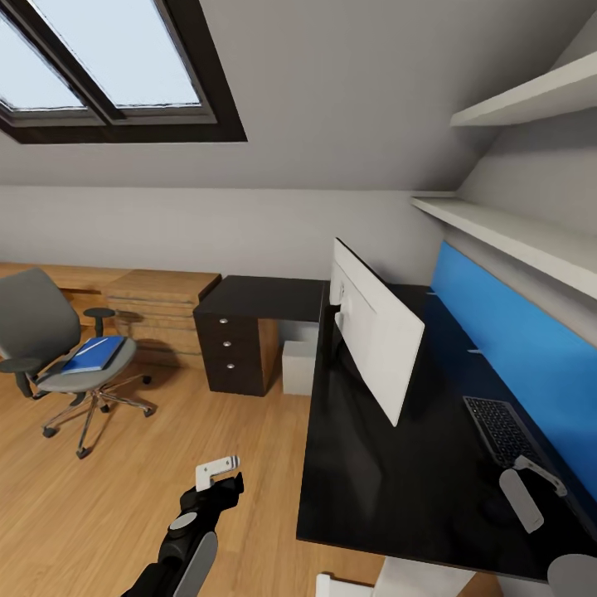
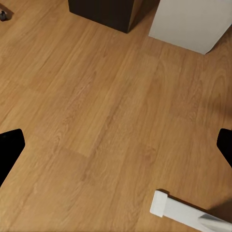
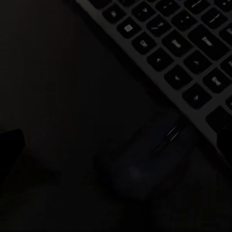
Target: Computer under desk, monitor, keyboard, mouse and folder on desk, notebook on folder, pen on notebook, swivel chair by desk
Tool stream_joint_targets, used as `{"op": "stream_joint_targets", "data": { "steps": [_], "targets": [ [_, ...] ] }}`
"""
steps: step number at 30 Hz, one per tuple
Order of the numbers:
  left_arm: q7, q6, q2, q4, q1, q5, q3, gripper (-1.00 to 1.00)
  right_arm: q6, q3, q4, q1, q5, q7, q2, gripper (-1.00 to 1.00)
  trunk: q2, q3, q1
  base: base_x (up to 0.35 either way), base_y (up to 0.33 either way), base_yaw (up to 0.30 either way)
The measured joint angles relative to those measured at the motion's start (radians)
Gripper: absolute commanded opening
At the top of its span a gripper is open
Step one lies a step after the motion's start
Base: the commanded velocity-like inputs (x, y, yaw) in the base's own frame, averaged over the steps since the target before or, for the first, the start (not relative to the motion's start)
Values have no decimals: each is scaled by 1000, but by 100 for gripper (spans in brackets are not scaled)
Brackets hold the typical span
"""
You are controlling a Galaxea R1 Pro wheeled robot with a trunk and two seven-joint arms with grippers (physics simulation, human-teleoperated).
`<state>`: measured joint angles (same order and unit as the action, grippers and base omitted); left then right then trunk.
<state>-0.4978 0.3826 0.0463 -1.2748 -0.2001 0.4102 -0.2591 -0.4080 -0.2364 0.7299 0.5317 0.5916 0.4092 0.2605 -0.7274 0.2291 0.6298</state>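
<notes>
Your right gripper [image 1: 531,485] hangs over the near end of the desk [image 1: 390,489], just past the keyboard [image 1: 500,429]; its wrist view looks down on the mouse [image 3: 145,162], which lies on the black top right beside the keyboard [image 3: 188,53] edge, touching or nearly so, too dark to tell. The jaws are spread wide, each finger at an opposite edge of the wrist view, nothing between them. Your left gripper [image 1: 220,474] sits off the desk's front edge over the wooden floor [image 2: 96,121], also spread open and empty. Monitor [image 1: 373,336] stands upright on the desk, pale back towards you, between the desk's front edge and the blue wall panel [image 1: 514,348]; keyboard lies on the desk nearer than the monitor, close to that panel. Computer [image 1: 298,367] stands on the floor under the desk's far wing, just beside the dark drawer unit [image 1: 232,348]; the left wrist view catches both bases, computer [image 2: 193,21] and drawer unit [image 2: 104,12]. Swivel chair [image 1: 62,356] is well apart from the desk, out on the open floor near the low wooden shelving [image 1: 157,307]. Folder [image 1: 95,354] lies flat on the chair seat; a thin pale strip lies across it, too small to identify. Skylight [image 1: 99,58] is overhead, white wall shelves [image 1: 514,224] above the panel.
</notes>
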Motion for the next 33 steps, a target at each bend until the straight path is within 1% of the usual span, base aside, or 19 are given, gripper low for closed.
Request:
{"op": "stream_joint_targets", "data": {
  "steps": [4,8,12,13,15,33],
  "targets": [
    [0,0,0,0,0,0,0,100,-2,-3,-1,0,1,0,1,100,-28,13,15,0,0,0],
    [0,0,0,0,0,0,0,100,-3,-32,-1,0,1,0,2,100,-28,13,15,0,0,0],
    [0,0,0,0,0,0,0,100,-3,-47,-1,0,1,0,2,100,-28,13,15,0,0,0],
    [0,0,0,0,0,0,0,100,-3,-49,-2,0,1,0,2,100,-35,16,19,0,0,0],
    [0,0,0,0,0,0,0,100,-3,-51,-2,0,1,0,2,100,-49,22,27,0,0,0],
    [1,0,0,3,0,2,0,100,-3,-54,-1,0,3,0,-3,100,-49,22,27,0,0,0]
  ]
}}
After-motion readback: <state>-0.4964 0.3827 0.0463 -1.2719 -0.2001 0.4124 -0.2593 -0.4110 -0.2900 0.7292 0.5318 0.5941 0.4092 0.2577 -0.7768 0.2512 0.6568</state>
